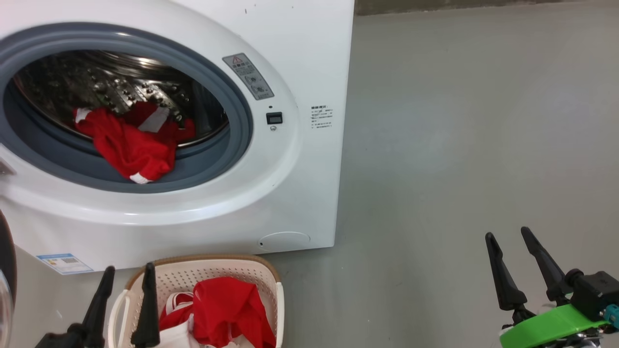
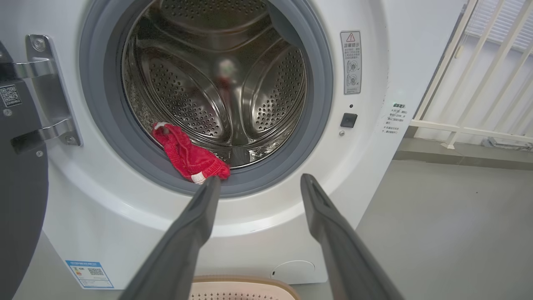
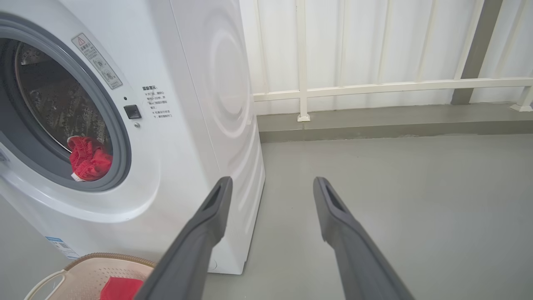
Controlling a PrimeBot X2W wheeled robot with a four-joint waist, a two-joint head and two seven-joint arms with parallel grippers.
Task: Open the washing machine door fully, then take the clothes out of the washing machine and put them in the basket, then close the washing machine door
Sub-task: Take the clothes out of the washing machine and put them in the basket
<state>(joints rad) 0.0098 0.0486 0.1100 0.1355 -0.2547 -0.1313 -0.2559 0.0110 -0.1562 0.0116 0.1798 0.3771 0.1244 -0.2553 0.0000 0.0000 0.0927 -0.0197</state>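
Left claw (image 1: 129, 267): fully spread, empty, near basket (image 1: 271, 271) holding red clothes (image 1: 227, 299). Washing machine (image 1: 300, 48) ahead of it, red garment (image 1: 130, 145) on seal. Right claw (image 1: 508, 232): spread, empty.

found the washing machine (image 1: 309, 58), white and boxy, straight ahead of the jaws of the left gripper (image 2: 259, 180) and off to the left of the jaws of the right gripper (image 3: 271, 181). saw the washing machine door (image 2: 23, 200) swung wide open, dark, hanging on steel hinges, well left of the left jaws. noted some of the clothes (image 1: 130, 145), red with white trim, draped over the grey seal at the drum mouth, just beyond the left jaws. spotted the basket (image 1: 271, 285), cream, perforated, brown-rimmed, on the floor just before the machine's foot, below the left jaws, holding more red and white clothes.
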